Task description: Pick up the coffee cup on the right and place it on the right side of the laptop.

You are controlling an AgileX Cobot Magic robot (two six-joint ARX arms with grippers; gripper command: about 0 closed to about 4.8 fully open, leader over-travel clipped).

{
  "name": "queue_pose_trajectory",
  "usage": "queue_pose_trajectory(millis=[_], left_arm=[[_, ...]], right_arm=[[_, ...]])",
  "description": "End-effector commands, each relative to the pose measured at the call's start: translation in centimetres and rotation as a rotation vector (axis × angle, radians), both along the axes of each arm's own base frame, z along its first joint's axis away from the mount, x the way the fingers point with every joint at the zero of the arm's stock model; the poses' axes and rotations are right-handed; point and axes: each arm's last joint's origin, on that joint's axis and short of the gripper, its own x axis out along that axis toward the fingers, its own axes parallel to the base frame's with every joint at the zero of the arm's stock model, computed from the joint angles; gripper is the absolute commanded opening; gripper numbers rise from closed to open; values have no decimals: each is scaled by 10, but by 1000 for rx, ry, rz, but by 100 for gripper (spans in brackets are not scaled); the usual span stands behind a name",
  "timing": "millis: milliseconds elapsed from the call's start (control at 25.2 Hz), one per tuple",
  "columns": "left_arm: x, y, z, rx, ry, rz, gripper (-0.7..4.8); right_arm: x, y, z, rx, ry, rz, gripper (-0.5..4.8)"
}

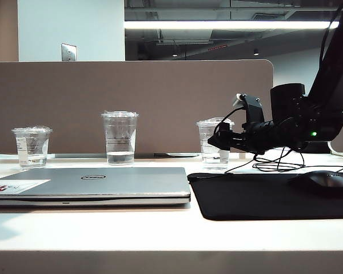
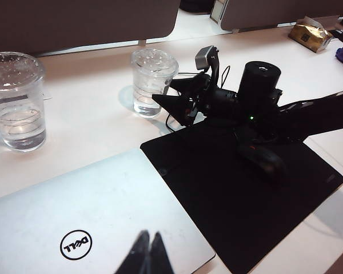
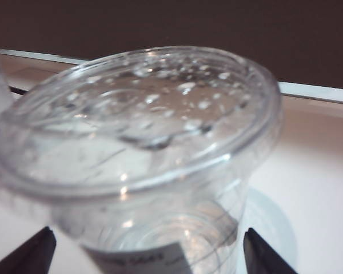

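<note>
Coffee cup (image 1: pixel 214 142) is sitting upright near the back edge of the desk (image 1: pixel 171 234), just behind the far left corner of the black mouse pad (image 1: pixel 268 197), and you can see a little clear liquid in the bottom plus a white sticker low on its side. Your right gripper (image 1: pixel 220 138) is right at it, coming in level from the right side. From the right wrist view the cup (image 3: pixel 143 160) fills almost everything, domed lid spotted with droplets, and the two dark fingertips (image 3: pixel 26 254) stand spread wide on either side of its base, not pinching it. So jaws wide, nothing held.

Laptop (image 1: pixel 94 182) lies closed and flat toward the front left of the desk, Dell logo up, white sticker with red marks at its left front corner, its right edge just beside the mouse pad. A dark mouse (image 1: pixel 323 181) rests on the pad's right part with its cable looping behind.

Your left gripper (image 2: pixel 148 256) hangs over the laptop lid near the logo, tips pressed together, holding nothing.

Two more clear cups stand along the back edge: a taller lined cup (image 1: pixel 120 137) behind the laptop and a short cup (image 1: pixel 32 145) further left.
</note>
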Motion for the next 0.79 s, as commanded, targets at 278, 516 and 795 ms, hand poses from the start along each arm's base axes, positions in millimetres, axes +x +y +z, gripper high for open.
queue_pose_trajectory(millis=[278, 516, 795], left_arm=[[0, 0, 3, -9, -16, 2, -6], [0, 0, 3, -9, -16, 2, -5], [0, 0, 3, -8, -16, 2, -6]], right_arm=[[16, 9, 3, -21, -48, 17, 479], [28, 16, -2, -26, -60, 24, 479], [35, 26, -4, -26, -97, 42, 479]])
